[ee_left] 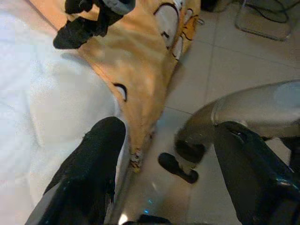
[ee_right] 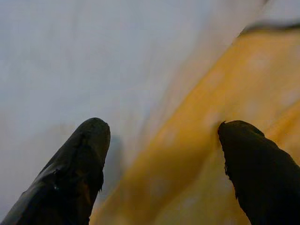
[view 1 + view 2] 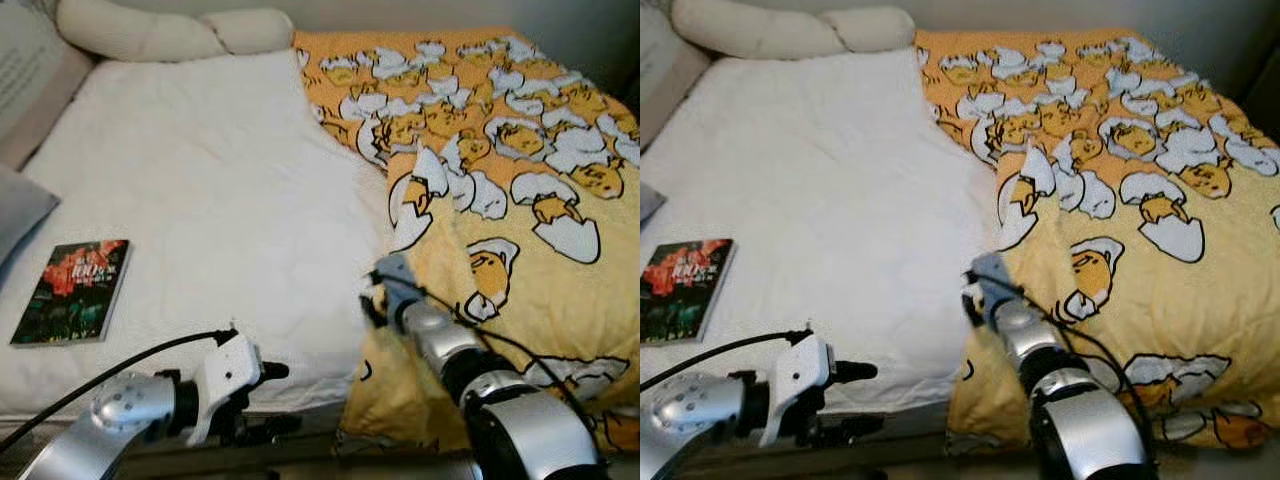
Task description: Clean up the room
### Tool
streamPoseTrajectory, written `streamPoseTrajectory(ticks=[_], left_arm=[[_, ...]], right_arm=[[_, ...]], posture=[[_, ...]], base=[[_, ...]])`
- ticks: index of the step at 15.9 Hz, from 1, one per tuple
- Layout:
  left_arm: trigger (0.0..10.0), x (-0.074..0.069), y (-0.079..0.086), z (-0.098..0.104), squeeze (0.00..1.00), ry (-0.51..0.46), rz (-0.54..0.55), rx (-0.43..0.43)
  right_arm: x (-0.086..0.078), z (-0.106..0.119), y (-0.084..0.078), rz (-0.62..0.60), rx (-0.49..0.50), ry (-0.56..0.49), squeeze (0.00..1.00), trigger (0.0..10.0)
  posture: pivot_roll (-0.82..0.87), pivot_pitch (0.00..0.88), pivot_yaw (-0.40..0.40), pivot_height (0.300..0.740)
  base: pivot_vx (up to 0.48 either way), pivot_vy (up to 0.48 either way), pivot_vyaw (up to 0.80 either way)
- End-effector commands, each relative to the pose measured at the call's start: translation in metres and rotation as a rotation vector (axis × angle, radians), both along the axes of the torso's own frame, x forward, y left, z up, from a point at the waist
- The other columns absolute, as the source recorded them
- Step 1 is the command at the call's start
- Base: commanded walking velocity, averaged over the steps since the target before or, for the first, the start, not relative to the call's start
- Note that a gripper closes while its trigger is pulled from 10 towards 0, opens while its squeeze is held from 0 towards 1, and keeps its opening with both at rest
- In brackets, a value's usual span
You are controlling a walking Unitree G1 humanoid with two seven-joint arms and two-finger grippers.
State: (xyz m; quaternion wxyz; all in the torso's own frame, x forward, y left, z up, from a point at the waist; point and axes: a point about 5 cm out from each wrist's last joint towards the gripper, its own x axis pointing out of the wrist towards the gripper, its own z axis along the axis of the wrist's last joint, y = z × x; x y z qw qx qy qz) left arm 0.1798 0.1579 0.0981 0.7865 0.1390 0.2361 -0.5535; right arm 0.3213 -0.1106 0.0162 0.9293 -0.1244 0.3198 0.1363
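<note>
Both silver arms reach low: right claw spread over the crumpled yellow egg-print blanket's edge, left claw spread beside the quilted white mattress

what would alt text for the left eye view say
The right end effector reaches to the edge of a yellow egg-print blanket on a white bed. The left end effector hovers at the bed's near edge, and a book lies at the left.
</note>
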Motion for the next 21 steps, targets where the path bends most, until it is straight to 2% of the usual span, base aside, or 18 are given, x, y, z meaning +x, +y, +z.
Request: streamPoseTrajectory(ticks=[1, 2, 3, 4, 7, 8, 14, 21], left_arm=[[10.0, -0.001, 0.004, 0.005, 0.00, -0.014, 0.009, 0.018], [10.0, -0.006, 0.005, 0.007, 0.00, -0.007, 0.020, 0.026], [10.0, -0.008, 0.006, 0.007, 0.00, -0.003, 0.025, 0.029], [10.0, -0.011, 0.008, 0.006, 0.00, 0.002, 0.033, 0.034], [10.0, -0.015, 0.009, 0.003, 0.00, 0.007, 0.043, 0.038], [10.0, -0.015, 0.010, 0.000, 0.00, 0.010, 0.049, 0.041], [10.0, -0.010, 0.007, -0.010, 0.00, 0.011, 0.050, 0.043], [10.0, -0.007, 0.014, -0.017, 0.00, 0.005, 0.054, 0.046]], right_arm=[[0.001, 0.001, -0.003, -0.025, -0.016, 0.002, 0.00, 10.0], [-0.006, -0.008, -0.008, -0.039, -0.066, 0.040, 0.00, 10.0], [-0.008, -0.011, -0.010, -0.040, -0.090, 0.051, 0.00, 3.2], [-0.012, -0.015, -0.011, -0.039, -0.105, 0.071, 0.00, 0.0], [-0.014, -0.018, -0.012, -0.038, -0.096, 0.081, 0.00, 0.0], [-0.013, -0.016, -0.011, -0.029, -0.064, 0.077, 0.00, 0.0], [-0.012, -0.015, -0.014, -0.013, -0.047, 0.077, 0.00, 0.0], [-0.011, -0.014, -0.019, -0.018, -0.012, 0.077, 0.00, 0.0]], posture=[[0.21, 0.112, 0.019, 0.740], [0.23, 0.132, 0.014, 0.740], [0.24, 0.139, 0.012, 0.740], [0.24, 0.142, 0.009, 0.740], [0.24, 0.139, 0.003, 0.740], [0.23, 0.135, 0.000, 0.740], [0.23, 0.124, -0.005, 0.740], [0.22, 0.115, -0.009, 0.740]], base=[[0.000, 0.000, 0.00], [0.000, 0.000, 0.00], [0.000, 0.000, 0.00], [0.000, 0.000, 0.00], [0.000, 0.000, 0.00], [0.000, 0.000, 0.00], [0.000, 0.000, 0.00], [0.000, 0.000, 0.00]])
